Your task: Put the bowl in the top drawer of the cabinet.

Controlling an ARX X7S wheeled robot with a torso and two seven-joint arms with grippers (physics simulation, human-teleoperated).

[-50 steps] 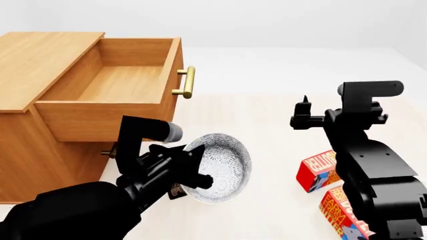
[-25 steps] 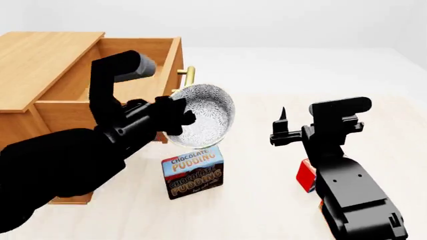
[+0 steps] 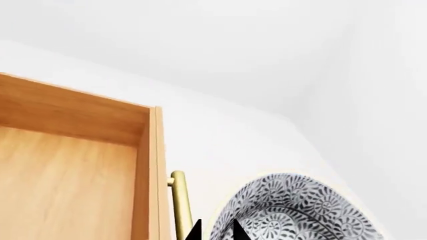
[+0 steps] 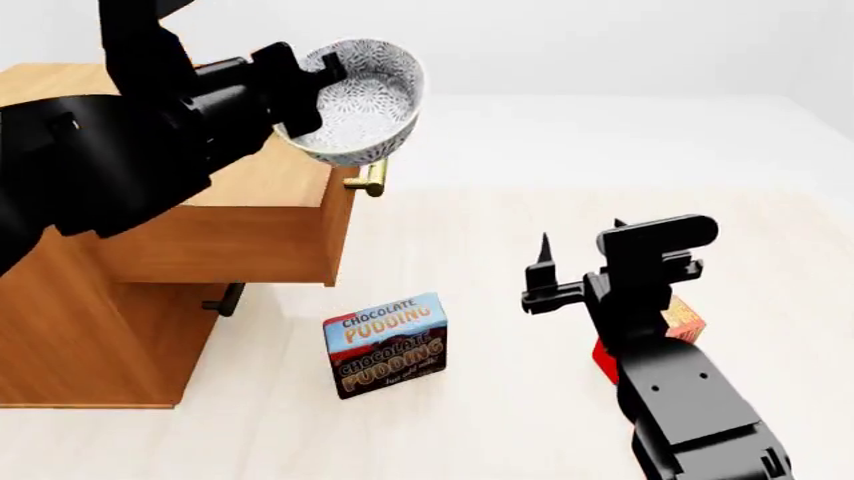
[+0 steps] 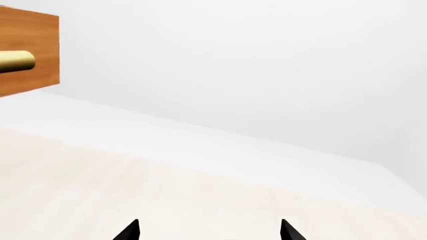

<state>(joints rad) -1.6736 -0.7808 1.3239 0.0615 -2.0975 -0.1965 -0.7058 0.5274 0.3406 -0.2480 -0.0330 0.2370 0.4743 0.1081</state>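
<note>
"CHOCOLATE PUDDING" — printed twice on the pudding box (image 4: 386, 344)

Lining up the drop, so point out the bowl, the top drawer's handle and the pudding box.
bowl (image 4: 358, 98), head view, speckled inside.
top drawer's handle (image 3: 180, 202), left wrist view, brass bar.
pudding box (image 4: 387, 345), head view, printed front face.

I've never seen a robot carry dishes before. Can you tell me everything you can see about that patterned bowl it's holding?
The bowl is small, round and white, covered in a fine blue-grey speckled pattern. It looks like ceramic and appears empty. The left gripper pinches its rim, holding it tilted in the air, above the front edge of the open top drawer near the brass handle. Nothing else touches it.
</note>
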